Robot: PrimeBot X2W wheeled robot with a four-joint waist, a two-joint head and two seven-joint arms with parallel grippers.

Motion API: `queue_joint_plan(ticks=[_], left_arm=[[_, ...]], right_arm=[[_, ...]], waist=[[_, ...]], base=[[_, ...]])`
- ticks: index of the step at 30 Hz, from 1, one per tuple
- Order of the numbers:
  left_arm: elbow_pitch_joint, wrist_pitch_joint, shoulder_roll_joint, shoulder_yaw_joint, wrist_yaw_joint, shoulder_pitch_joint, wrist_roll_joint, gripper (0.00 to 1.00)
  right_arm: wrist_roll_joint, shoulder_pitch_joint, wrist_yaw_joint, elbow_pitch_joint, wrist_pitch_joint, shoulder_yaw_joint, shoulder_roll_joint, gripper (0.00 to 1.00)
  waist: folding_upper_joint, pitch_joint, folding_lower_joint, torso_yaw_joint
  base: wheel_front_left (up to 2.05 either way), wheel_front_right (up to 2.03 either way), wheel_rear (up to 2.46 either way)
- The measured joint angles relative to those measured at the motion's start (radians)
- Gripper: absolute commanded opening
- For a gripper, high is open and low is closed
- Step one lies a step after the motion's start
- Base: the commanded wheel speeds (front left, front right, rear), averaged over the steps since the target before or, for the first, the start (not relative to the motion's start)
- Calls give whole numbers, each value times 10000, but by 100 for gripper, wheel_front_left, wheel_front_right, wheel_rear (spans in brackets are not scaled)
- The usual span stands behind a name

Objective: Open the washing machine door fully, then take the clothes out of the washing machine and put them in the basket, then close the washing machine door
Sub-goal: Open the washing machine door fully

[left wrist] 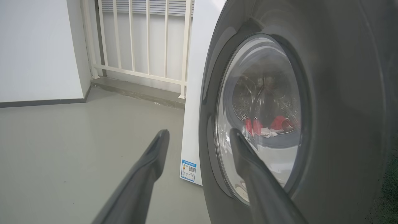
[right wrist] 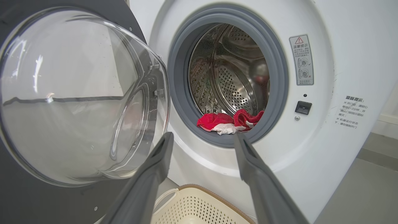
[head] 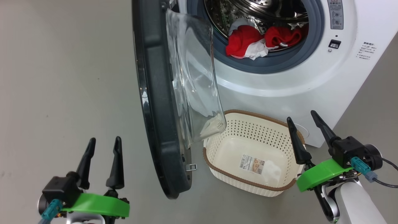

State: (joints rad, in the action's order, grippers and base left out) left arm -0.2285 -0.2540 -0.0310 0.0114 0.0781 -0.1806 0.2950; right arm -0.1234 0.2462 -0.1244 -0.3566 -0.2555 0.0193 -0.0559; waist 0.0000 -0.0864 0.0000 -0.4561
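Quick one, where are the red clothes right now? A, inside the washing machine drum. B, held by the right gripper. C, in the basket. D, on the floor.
A: the clothes lie at the front of the drum of the washing machine; the basket has no clothes in it and the right gripper is open and empty.

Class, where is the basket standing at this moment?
In the head view the basket stands on the floor right of centre, before the washing machine, below its opening, the open door at its left.
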Motion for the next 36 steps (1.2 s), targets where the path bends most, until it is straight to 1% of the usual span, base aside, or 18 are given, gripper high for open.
queue_joint_plan(ticks=[2,3,4,8,11,15,17,18,19,21,22,26,28,32,36], left_arm=[[-44,0,0,2,0,1,-105,100],[-56,0,0,2,0,1,-159,44],[-56,0,0,-4,0,1,-198,0],[69,0,0,-42,-82,0,-314,0],[424,0,0,-42,-84,-29,-255,0],[1170,0,0,-61,-56,-260,-104,0],[1632,-2,-2,-84,33,-573,-100,0],[2153,-2,-2,-77,121,-869,-84,0],[2431,-4,0,-52,121,-985,-81,0],[2667,-21,-2,-27,163,-1099,-52,0],[3032,-33,-6,194,209,-1280,267,0],[3459,-35,-8,1131,366,-1344,332,0],[3471,36,-10,1653,385,-1357,339,0],[3392,525,-42,2594,456,-1357,527,0],[2880,892,-142,3164,456,-1210,637,0]], right_arm=[[-2,0,0,-4,0,23,0,100],[-4,0,0,-6,0,40,0,100],[-15,0,0,-6,0,56,2,100],[-79,1,0,-8,0,81,2,100],[-79,1,0,-31,0,84,2,100],[-104,9,0,-79,0,148,2,100],[-104,13,0,-96,0,213,2,100],[-105,15,0,-121,0,247,2,100],[-107,15,0,-134,0,255,2,100],[-119,16,0,-148,0,265,2,100],[-328,17,0,-211,0,336,0,100],[-476,17,0,-305,0,531,2,100],[-533,17,0,-341,0,577,4,100],[-533,22,0,-376,0,596,2,100],[-543,43,0,-359,0,602,2,100]], waist=[[0,3,0,10],[0,3,0,16],[0,-3,0,21],[0,-30,0,11],[0,-52,0,-15],[0,-72,0,-25],[0,-65,1,-17],[0,-50,0,-6],[0,-40,0,2],[0,-28,0,13],[0,3,1,40],[0,52,1,125],[0,63,0,178],[0,58,0,295],[0,7,0,389]], base=[[0,0,0],[0,0,0],[0,0,0],[0,0,0],[0,0,0],[0,0,0],[0,0,0],[0,0,0],[0,0,0],[0,0,0],[0,0,0],[0,0,0],[0,0,0],[0,0,0],[0,0,0]])
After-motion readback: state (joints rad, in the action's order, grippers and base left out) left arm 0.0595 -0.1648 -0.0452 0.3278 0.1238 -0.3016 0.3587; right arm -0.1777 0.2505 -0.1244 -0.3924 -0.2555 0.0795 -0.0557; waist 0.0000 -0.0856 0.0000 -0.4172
